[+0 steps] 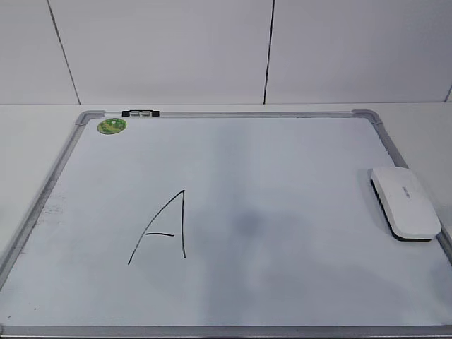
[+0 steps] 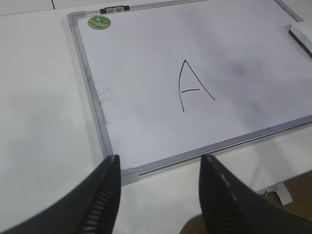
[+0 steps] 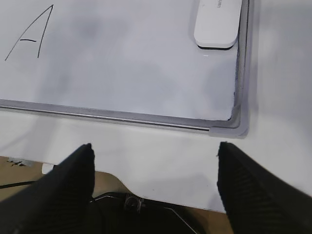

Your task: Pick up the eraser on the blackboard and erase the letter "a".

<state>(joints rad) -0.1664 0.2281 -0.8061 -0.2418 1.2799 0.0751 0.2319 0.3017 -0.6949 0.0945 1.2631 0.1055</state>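
The blackboard point(image 1: 233, 114) is a white board in a silver frame, lying flat on the white table. The white eraser point(image 1: 406, 203) rests on the board at its right edge, black felt down, with nothing touching it. It also shows at the top of the right wrist view as the eraser point(image 3: 218, 22). No small letter "a" shows in any view; a faint grey smudge point(image 1: 247, 222) marks the board's middle. My left gripper point(image 2: 160, 158) hangs open over the board's near left corner. My right gripper point(image 3: 155, 146) stands wide open before the near right corner. Both are empty and outside the exterior view.
A large capital A point(image 1: 164, 227) is drawn left of the board's centre. A round green sticker point(image 1: 111, 126) and a small black-and-white clip point(image 1: 140, 112) sit at the far left corner. The table's front edge point(image 3: 161, 187) runs just below my right gripper.
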